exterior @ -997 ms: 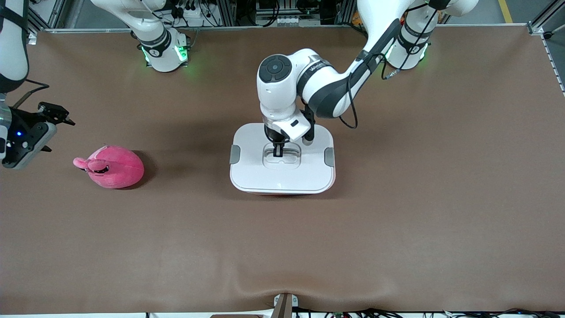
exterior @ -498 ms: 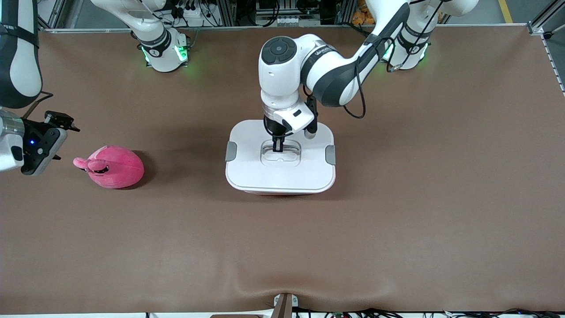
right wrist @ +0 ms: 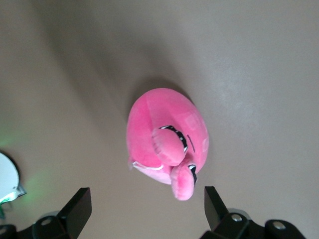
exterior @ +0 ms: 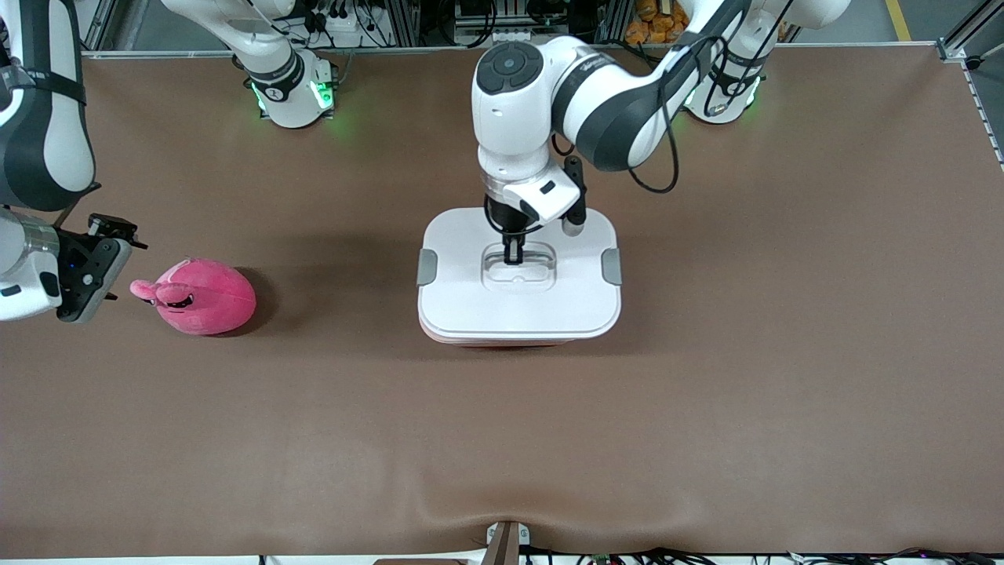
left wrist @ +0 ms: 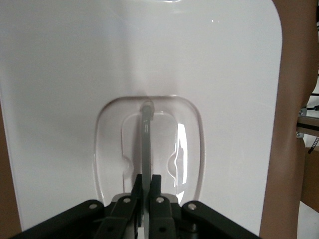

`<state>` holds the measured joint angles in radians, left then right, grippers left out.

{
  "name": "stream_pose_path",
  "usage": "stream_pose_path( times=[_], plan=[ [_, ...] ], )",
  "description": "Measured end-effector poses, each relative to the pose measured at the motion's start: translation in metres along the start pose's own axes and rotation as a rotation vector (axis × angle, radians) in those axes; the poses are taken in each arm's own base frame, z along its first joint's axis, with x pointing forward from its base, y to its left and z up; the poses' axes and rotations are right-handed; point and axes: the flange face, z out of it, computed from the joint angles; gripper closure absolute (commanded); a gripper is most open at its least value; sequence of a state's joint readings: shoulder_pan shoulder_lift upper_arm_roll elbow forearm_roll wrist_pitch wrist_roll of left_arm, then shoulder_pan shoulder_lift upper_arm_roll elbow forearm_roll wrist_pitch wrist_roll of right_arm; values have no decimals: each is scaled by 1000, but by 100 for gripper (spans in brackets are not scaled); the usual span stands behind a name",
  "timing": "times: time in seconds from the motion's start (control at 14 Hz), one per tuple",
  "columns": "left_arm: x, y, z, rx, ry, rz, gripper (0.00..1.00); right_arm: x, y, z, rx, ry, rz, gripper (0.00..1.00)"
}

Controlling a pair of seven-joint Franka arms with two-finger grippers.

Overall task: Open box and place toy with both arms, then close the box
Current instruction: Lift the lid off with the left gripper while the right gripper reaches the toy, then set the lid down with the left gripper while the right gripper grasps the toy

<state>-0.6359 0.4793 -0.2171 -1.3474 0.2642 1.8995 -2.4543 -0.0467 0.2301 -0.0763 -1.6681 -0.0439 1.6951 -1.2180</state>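
Honestly my worry is the left gripper (exterior: pixel 514 259), pinched on just the lid's (exterior: pixel 518 302) thin handle (left wrist: pixel 145 139) mid-table, letting it tilt or slip, while the right gripper (right wrist: pixel 147 211) hangs wide open over the toy (exterior: pixel 202 297) near the right arm's end.

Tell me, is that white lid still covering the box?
Yes. The lid covers the box, only a pink strip showing beneath. The left gripper is shut on its handle.

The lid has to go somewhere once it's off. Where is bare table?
Bare table spreads from the box toward the left arm's end, and nearer the camera. It's crowded by the toy, where the right gripper hangs. Left gripper grips the lid.
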Motion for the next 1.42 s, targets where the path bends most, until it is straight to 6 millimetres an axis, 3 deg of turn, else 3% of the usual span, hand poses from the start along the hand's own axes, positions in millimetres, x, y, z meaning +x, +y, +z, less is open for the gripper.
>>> stream_pose_path(
  times=[0.28, 0.71, 1.21, 1.42],
  plan=[
    [40, 20, -25, 4, 39, -31, 100, 4, 4, 17, -20, 7, -17, 0],
    [121, 54, -57, 34, 98, 15, 100, 7, 10, 47, -46, 14, -87, 0],
    [247, 78, -104, 53, 50, 105, 100, 11, 23, 81, -57, 14, -159, 0],
    [310, 82, -118, 76, -29, 146, 100, 8, 24, 97, -56, 14, -168, 0]
  ],
)
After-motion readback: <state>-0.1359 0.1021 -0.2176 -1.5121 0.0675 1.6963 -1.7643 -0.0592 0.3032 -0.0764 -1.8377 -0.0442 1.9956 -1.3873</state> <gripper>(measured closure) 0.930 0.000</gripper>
